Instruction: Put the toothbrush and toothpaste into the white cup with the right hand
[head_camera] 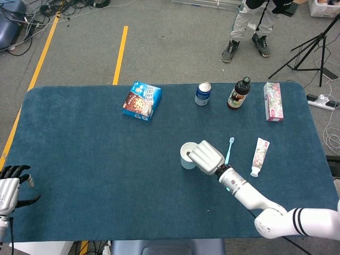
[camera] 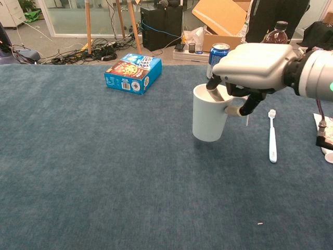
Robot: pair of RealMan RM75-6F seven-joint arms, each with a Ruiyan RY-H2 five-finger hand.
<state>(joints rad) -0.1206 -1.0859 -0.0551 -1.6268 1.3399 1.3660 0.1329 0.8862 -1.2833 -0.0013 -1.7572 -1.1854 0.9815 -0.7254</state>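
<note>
Over the table, the right robot hand (camera: 253, 66) grips the white cup (camera: 209, 113), fingers inside.

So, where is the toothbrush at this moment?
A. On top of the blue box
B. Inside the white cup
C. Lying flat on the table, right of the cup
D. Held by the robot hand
C: the toothbrush lies flat on the table, right of the white cup, which the right robot hand holds.

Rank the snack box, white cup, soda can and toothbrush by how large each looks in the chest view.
1. white cup, nearest, held by the right hand
2. snack box, close to the cup; unsure, since it lies farther back
3. toothbrush, long but thin
4. soda can, farthest, partly hidden
</note>
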